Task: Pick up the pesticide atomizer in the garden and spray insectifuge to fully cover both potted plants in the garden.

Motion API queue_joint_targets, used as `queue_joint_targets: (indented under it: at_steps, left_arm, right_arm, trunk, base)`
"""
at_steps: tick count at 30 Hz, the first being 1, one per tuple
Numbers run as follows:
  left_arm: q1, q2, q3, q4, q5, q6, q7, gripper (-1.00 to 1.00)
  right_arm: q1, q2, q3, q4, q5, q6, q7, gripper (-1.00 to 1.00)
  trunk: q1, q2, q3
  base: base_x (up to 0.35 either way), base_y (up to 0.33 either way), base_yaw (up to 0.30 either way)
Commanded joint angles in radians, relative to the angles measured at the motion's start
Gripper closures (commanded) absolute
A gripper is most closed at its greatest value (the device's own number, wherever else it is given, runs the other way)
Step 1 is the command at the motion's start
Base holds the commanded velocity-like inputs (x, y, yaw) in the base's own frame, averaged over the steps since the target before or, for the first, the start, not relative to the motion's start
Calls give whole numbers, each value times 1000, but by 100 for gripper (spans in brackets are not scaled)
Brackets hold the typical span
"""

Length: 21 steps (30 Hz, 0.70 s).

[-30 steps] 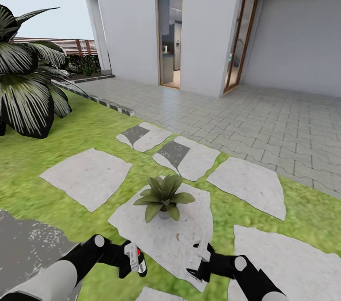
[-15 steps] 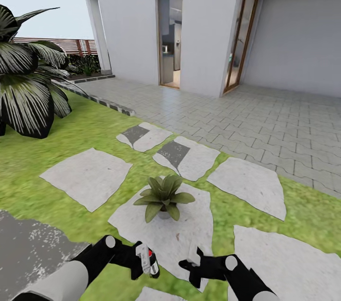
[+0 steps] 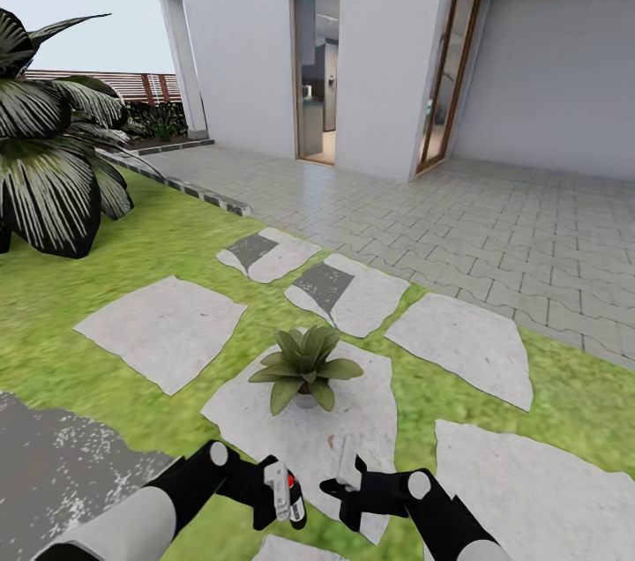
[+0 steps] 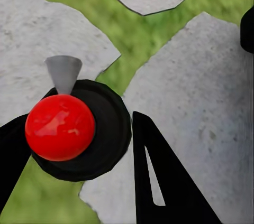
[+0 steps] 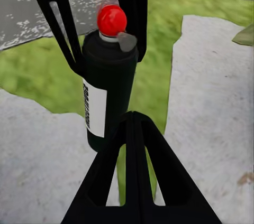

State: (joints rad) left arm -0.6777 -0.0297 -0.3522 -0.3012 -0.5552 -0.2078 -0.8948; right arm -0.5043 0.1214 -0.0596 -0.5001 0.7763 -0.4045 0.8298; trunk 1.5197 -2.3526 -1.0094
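The left gripper (image 3: 284,499) clamps the pesticide atomizer (image 5: 108,84) (red-capped); the right gripper (image 3: 339,490), apparently closed empty, sits beside it, near the potted plant (image 3: 304,367).

Dark pesticide atomizer (image 3: 287,495), red cap, upright; potted plant (image 3: 304,366) on stepping stone

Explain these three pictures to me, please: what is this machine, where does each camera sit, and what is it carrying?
It is a simulated wheeled robot with two arms, steered by a person. The large picture comes from its head camera, looking down over a lawn with grey stepping stones beside a white house. The two smaller pictures come from cameras on the wrists, looking along the fingers. The left gripper is closed around the pesticide atomizer, a dark bottle with a white label and a red knob on top. The right gripper is shut and holds nothing, close beside the bottle. A small potted plant stands on a stone just ahead. No whitish specks can be made out on its leaves.
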Motion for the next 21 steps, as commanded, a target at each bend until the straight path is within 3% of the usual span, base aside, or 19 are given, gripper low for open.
queue_joint_targets:
  at_steps: [1, 21]
  left_arm:
    - [0, -4, 3, -1, -11, -7, -1, 100]
    - [3, -13, 2, 1, -9, -10, 3, 100]
  right_arm:
    - [0, 1, -6, -1, 7, -4, 5, 100]
    - [-2, 18, -6, -31, 3, -4, 31, 100]
  trunk:
    - [0, 0, -1]
    - [0, 0, -1]
  base:
    - [0, 0, 0]
    - [0, 0, 0]
